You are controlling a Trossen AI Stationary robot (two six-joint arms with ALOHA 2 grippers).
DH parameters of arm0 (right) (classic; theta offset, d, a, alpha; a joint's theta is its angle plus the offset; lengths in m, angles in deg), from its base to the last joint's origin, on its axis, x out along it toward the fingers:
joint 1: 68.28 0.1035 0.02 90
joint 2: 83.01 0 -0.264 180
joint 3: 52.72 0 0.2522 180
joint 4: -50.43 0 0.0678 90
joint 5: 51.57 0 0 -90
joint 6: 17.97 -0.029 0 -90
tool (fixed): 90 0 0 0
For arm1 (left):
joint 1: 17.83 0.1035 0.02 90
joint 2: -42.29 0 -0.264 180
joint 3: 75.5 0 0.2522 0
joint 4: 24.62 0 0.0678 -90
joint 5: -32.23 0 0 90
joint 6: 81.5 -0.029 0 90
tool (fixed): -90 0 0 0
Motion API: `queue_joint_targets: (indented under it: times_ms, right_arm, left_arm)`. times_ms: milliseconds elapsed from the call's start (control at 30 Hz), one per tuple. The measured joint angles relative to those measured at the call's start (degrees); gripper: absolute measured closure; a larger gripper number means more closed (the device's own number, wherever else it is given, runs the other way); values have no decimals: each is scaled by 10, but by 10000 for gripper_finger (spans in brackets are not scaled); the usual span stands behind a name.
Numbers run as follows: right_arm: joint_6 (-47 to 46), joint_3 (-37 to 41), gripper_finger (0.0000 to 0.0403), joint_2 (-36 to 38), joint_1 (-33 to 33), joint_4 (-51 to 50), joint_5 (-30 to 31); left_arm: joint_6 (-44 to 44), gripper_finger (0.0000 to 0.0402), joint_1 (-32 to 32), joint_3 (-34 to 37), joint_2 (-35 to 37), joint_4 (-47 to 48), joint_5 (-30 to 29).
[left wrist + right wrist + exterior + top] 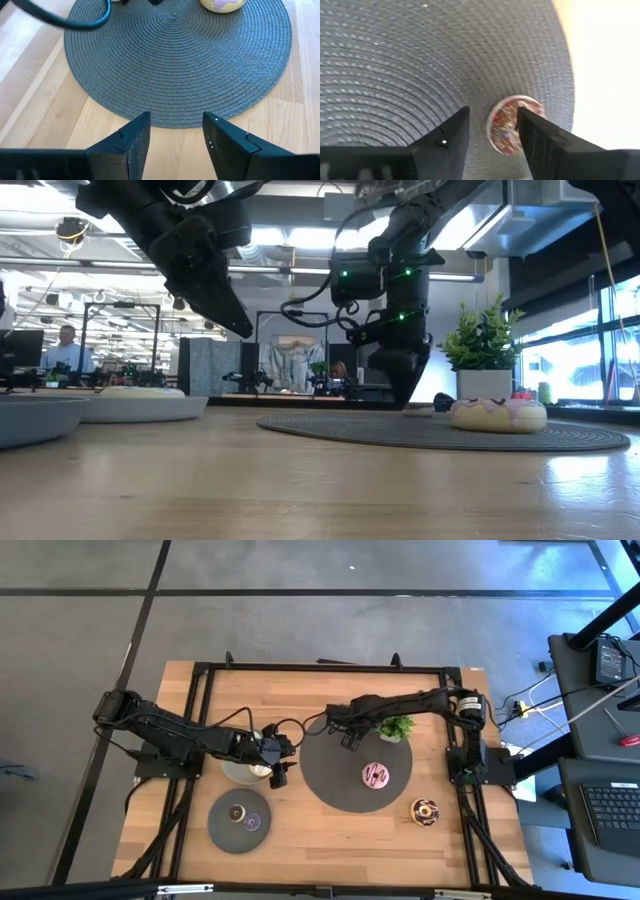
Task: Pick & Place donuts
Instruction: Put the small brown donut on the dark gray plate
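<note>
Over the big woven grey mat, my right claw hangs with fingers apart, gripping nothing; a small sprinkled donut lies flat on the mat directly between and beyond its tips. My left claw, also spread and empty, waits off the mat's edge. A glossy pink donut rests nearby.

A large grey woven mat at centre of the wooden tabletop — a potted plant at its upper right edge, a smaller grey plate lower left.
</note>
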Motion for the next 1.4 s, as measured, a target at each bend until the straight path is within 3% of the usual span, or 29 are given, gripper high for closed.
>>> queue_joint_targets:
  times_ms: [267,733,1133,1400]
  right_arm:
    - [-57,0,231,18,0,-24,-2]
    - [-55,36,234,18,0,-3,0]
    - [-29,36,328,18,0,12,0]
    - [-30,36,347,18,0,21,0]
  left_arm:
    - [0,225,0,0,0,0,0]
    - [0,226,0,0,0,0,0]
    - [-35,228,-5,0,11,-27,-1]
    - [-36,225,-50,59,106,-67,-62]
